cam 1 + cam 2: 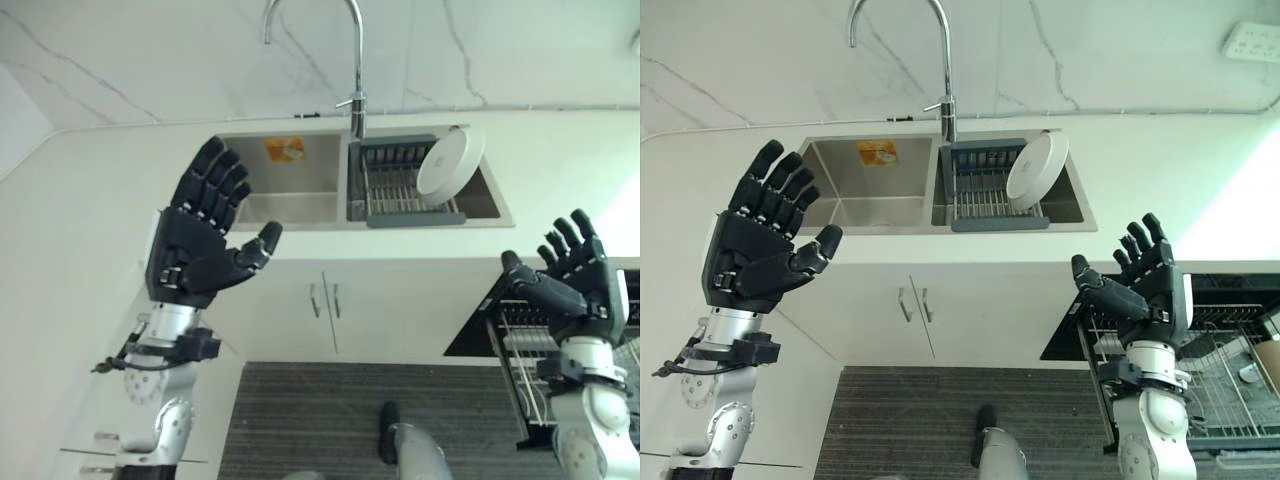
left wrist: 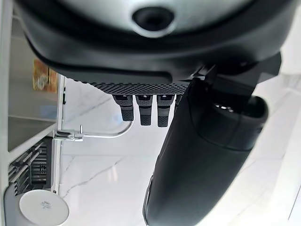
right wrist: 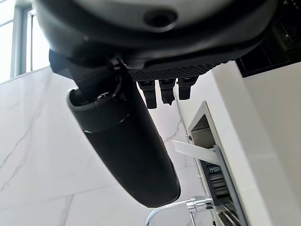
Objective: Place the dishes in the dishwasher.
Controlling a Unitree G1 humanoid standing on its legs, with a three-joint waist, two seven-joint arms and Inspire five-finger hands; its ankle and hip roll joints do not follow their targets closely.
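A white plate [image 1: 449,162] leans tilted in the dark drying rack [image 1: 392,187] inside the right basin of the steel sink [image 1: 283,192]. The plate [image 2: 43,208] also appears past my left hand in the left wrist view. My left hand [image 1: 198,243] is raised in front of the counter, by the sink's left basin, fingers straight and spread, holding nothing. My right hand [image 1: 573,275] is raised lower at the right, above the pulled-out dishwasher rack [image 1: 1230,365], open and empty too.
A tall chrome faucet [image 1: 355,60] rises behind the sink. White cabinet doors [image 1: 325,310] sit under the counter. The dishwasher's wire rack holds a small item at its right side [image 1: 1248,373]. A dark striped mat [image 1: 320,420] covers the floor.
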